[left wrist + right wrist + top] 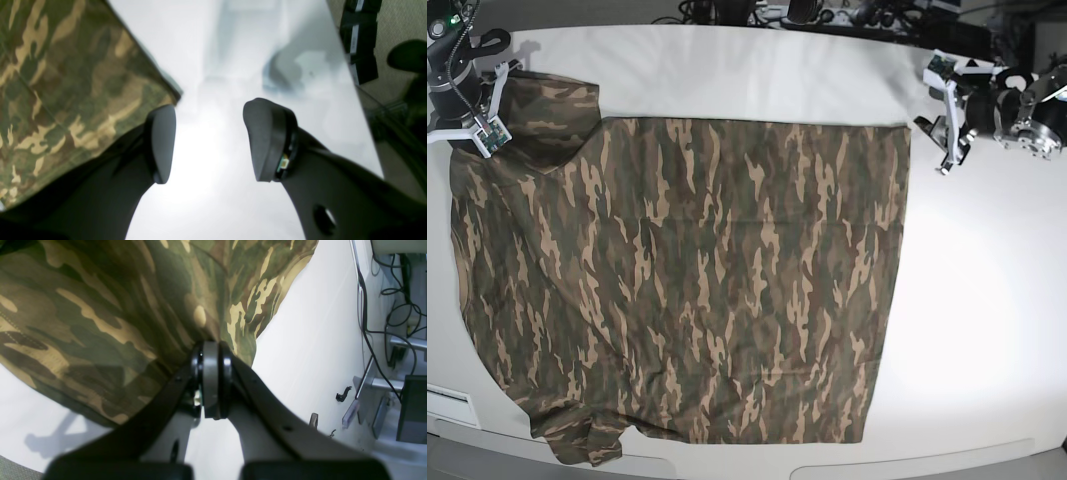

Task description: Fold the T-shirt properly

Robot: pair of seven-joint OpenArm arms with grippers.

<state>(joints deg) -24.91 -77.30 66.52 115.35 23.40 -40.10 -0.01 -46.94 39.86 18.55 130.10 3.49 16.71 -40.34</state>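
Observation:
The camouflage T-shirt [697, 280] lies spread flat over the white table [987, 300], its sleeves at the left. My left gripper [213, 143] is open with only bare table between its fingers, and the T-shirt's corner [66, 83] lies just left of its left finger [161, 143]. In the base view this left gripper [954, 158] hangs just right of the shirt's far right corner. My right gripper [213, 350] is shut on a bunched fold of the T-shirt [100, 306]. The base view places this right gripper [482, 138] at the far left corner, by a sleeve.
Cables and equipment [827, 15] line the table's far edge. In the right wrist view, cables and metal brackets [387, 323] hang beyond the table's side. Black boxes [362, 40] stand on the floor past the table edge in the left wrist view.

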